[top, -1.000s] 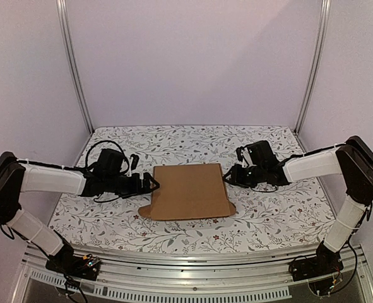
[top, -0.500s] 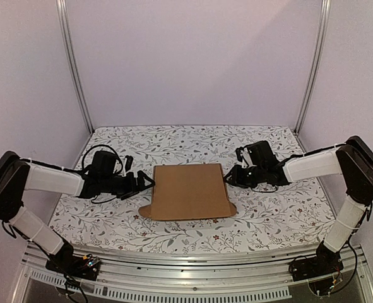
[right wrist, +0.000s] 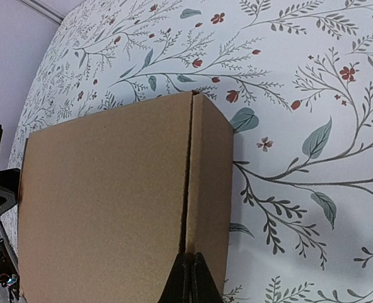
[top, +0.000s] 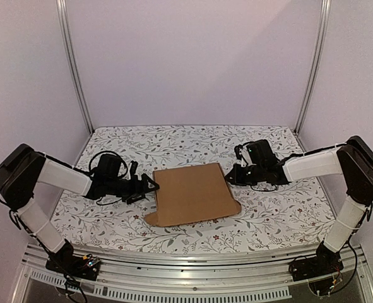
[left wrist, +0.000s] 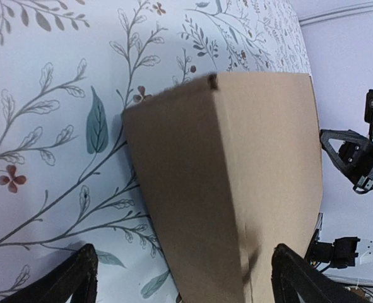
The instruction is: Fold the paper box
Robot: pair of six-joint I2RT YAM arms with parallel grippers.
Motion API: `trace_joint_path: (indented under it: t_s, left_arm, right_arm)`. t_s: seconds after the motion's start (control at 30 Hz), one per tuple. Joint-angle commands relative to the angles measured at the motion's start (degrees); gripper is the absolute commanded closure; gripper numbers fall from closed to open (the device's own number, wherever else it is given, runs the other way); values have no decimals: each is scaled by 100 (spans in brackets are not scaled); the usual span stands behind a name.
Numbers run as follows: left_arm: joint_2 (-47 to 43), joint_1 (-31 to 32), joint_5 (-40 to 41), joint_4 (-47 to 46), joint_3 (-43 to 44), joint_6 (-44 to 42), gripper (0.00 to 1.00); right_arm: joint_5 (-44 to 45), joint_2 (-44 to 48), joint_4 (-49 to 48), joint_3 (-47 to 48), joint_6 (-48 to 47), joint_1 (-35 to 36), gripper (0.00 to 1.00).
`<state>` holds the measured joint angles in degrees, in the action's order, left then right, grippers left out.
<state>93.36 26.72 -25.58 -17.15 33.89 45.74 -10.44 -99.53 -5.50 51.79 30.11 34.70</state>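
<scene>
- The plain brown cardboard box (top: 195,194) has swung a bit since a second ago. Its far edge now slants and its near right corner has slid out to the right, so it no longer sits square between the arms.
- The right gripper (top: 231,176) went from partly open to fully closed. In its wrist view the fingertips (right wrist: 187,281) are pinched together right at the crease along the box's right side. There's nothing between them that I can see, so I'd call it a poke or press, not a grab.
- The left gripper (top: 149,185) is still at the box's left edge with its jaws spread wide, straddling the near left corner.
- My read is that the box looks flat-topped but still has flaps sticking out at its near end, and this is probably nudging or squaring it rather than folding a flap.
- Around the box there's only the floral tablecloth (top: 173,142), plus metal frame posts (top: 74,69) well behind it. Nothing blocks either arm, and the skewed box is the only real nuisance.
</scene>
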Motion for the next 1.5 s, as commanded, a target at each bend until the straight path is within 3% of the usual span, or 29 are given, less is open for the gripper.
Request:
trace_joint_path:
  t_s: [0.0,0.5,0.9,1.47]
  left_arm:
    - [81,-41,-204,-314,189,196,6]
    - [415,345,-345,-733,242,793,6]
    - [1305,501,-885,-3026,147,2143,6]
    - [1325,632,-1104,-3277,349,2550,30]
  right_arm:
    - [314,-8,689,-108,-232,-65,100]
    - [225,49,627,-315,-293,-357,100]
    - [130,141,464,-609,-344,-489,100]
    - [15,223,308,-705,-313,-528,100]
